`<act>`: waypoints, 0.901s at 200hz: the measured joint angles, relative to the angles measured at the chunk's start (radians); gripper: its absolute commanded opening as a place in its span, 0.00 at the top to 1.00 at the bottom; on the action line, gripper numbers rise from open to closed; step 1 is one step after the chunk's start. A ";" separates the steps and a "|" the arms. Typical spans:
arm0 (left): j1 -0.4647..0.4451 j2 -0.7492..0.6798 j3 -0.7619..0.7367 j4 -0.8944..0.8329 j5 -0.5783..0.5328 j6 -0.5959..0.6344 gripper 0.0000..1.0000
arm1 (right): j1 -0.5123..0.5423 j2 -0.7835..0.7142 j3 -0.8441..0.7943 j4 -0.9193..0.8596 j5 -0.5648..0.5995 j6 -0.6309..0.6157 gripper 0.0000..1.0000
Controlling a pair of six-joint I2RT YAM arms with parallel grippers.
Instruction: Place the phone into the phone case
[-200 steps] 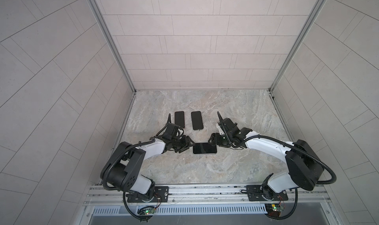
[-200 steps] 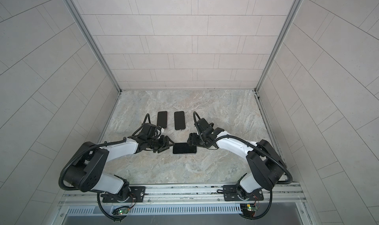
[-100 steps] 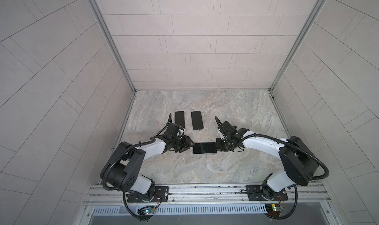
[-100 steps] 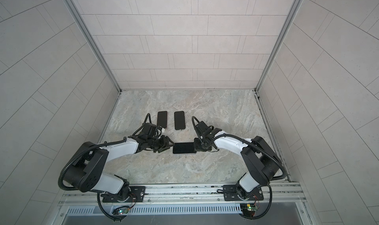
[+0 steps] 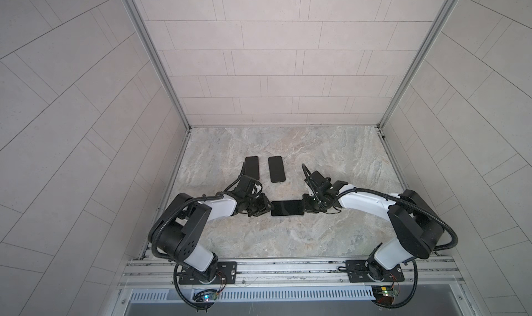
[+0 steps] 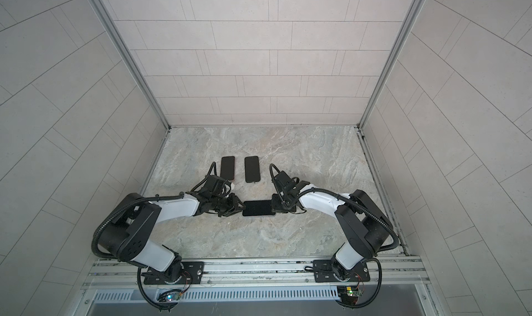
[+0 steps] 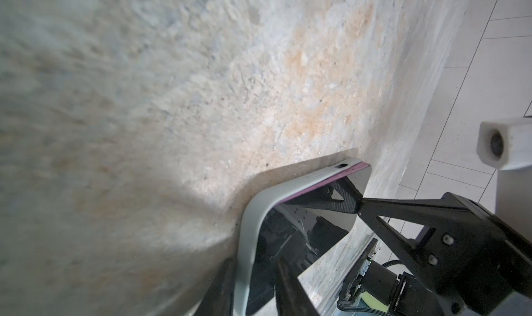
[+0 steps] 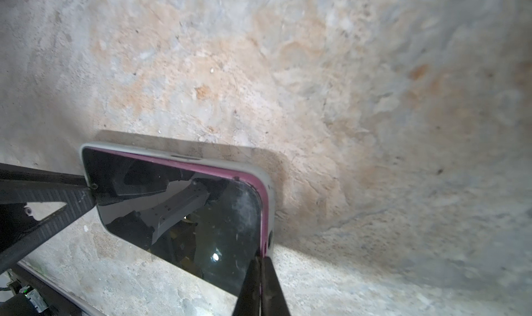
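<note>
Right gripper (image 8: 262, 259), fingers pressed together, touches one short end of the phone (image 5: 287, 208) lying in its gray case (image 7: 247, 213) on the marble table (image 5: 288, 242), while the left gripper (image 7: 253, 259) straddles the opposite end, its grip impossible to judge.

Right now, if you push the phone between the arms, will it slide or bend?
The phone, a flat glass-fronted slab, is likely stiff. Lying flat on the stone table, it would probably slide, not tip. Its mirror-like screen may be slippery.

Robot lab booth — tiled walls (image 5: 273, 55), marble tabletop (image 5: 331, 156), aluminium rails (image 5: 288, 268).
</note>
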 measured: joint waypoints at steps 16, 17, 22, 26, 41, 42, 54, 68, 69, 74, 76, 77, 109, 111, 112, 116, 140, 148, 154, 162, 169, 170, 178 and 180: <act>0.000 0.001 0.000 0.002 0.000 0.000 0.69 | 0.008 0.020 0.002 0.000 0.008 0.008 0.94; 0.000 0.001 0.000 0.002 0.000 0.000 0.69 | 0.008 0.021 0.003 0.000 0.008 0.008 0.94; 0.000 0.002 0.000 0.004 0.000 0.000 0.69 | 0.011 0.025 0.006 -0.001 0.011 0.011 0.95; 0.000 0.002 0.000 0.005 0.000 -0.001 0.69 | 0.012 0.028 0.009 -0.002 0.016 0.013 0.95; 0.001 0.005 -0.002 0.011 0.003 -0.002 0.70 | 0.016 0.047 0.025 -0.001 0.040 0.024 0.99; 0.002 0.005 -0.003 0.012 0.003 -0.002 0.70 | 0.016 0.049 0.027 -0.001 0.042 0.026 0.99; 0.003 0.007 -0.005 0.016 0.007 -0.002 0.70 | 0.016 0.070 0.045 -0.002 0.064 0.032 0.99; 0.006 0.008 -0.010 0.026 0.013 -0.005 0.70 | 0.016 0.091 0.063 0.006 0.095 0.046 0.99; 0.006 0.008 -0.010 0.027 0.013 -0.005 0.70 | 0.016 0.091 0.063 0.007 0.096 0.047 0.99; 0.007 0.009 -0.011 0.031 0.016 -0.005 0.70 | 0.016 0.097 0.067 0.011 0.106 0.052 0.99; 0.007 0.010 -0.011 0.032 0.017 -0.005 0.70 | 0.017 0.098 0.068 0.014 0.111 0.055 0.99; 0.007 0.010 -0.011 0.033 0.017 -0.005 0.70 | 0.017 0.099 0.069 0.015 0.113 0.055 0.99; 0.005 0.023 -0.020 0.076 0.034 -0.011 0.70 | 0.039 0.171 0.076 0.158 0.117 0.078 0.99; 0.003 0.027 -0.020 0.082 0.037 -0.011 0.70 | 0.047 0.183 0.077 0.182 0.111 0.083 0.99; 0.002 0.028 -0.020 0.084 0.037 -0.011 0.70 | 0.050 0.187 0.077 0.194 0.106 0.087 0.98; -0.003 0.036 -0.020 0.100 0.043 -0.012 0.70 | 0.061 0.200 0.085 0.226 0.086 0.083 0.98; -0.021 0.050 -0.021 0.130 0.062 -0.015 0.70 | 0.149 0.227 0.086 0.323 -0.015 0.090 0.94; -0.023 0.050 -0.021 0.131 0.063 -0.016 0.70 | 0.163 0.223 0.082 0.330 -0.029 0.090 0.89; -0.023 0.050 -0.021 0.131 0.063 -0.016 0.70 | 0.170 0.216 0.074 0.330 -0.033 0.090 0.84; -0.023 0.049 -0.022 0.131 0.064 -0.016 0.70 | 0.172 0.201 0.068 0.319 -0.036 0.088 0.77; -0.023 0.049 -0.023 0.131 0.064 -0.016 0.70 | 0.171 0.187 0.067 0.301 -0.032 0.082 0.74; -0.023 0.049 -0.023 0.131 0.065 -0.016 0.70 | 0.171 0.183 0.067 0.296 -0.032 0.086 0.74; -0.022 0.049 -0.023 0.131 0.065 -0.016 0.70 | 0.167 0.168 0.066 0.264 -0.025 0.072 0.70; -0.022 0.049 -0.023 0.131 0.065 -0.016 0.70 | 0.166 0.165 0.066 0.256 -0.022 0.065 0.69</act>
